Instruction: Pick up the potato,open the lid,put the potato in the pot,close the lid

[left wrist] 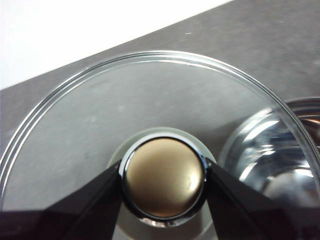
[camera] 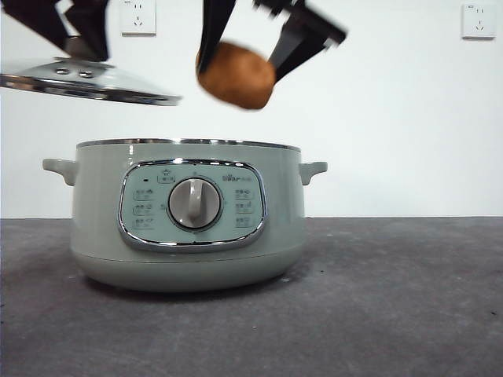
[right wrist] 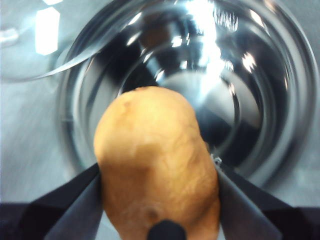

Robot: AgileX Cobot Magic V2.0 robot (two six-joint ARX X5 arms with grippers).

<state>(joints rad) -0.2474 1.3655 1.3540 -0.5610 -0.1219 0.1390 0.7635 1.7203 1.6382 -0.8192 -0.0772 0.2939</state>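
The sage-green pot (camera: 185, 216) stands open on the grey table. My left gripper (camera: 75, 35) is shut on the knob (left wrist: 164, 177) of the glass lid (camera: 86, 82) and holds it up to the left of the pot, above its rim. My right gripper (camera: 244, 51) is shut on the orange-brown potato (camera: 236, 75) and holds it in the air above the pot's open mouth. In the right wrist view the potato (right wrist: 157, 165) sits between the jaws over the shiny steel inside of the pot (right wrist: 265, 100). The pot's inside (left wrist: 295, 150) also shows beside the lid in the left wrist view.
A white wall with two sockets (camera: 138, 17) (camera: 479, 20) stands behind the table. The grey tabletop (camera: 393, 298) stretches to the right of the pot and in front of it.
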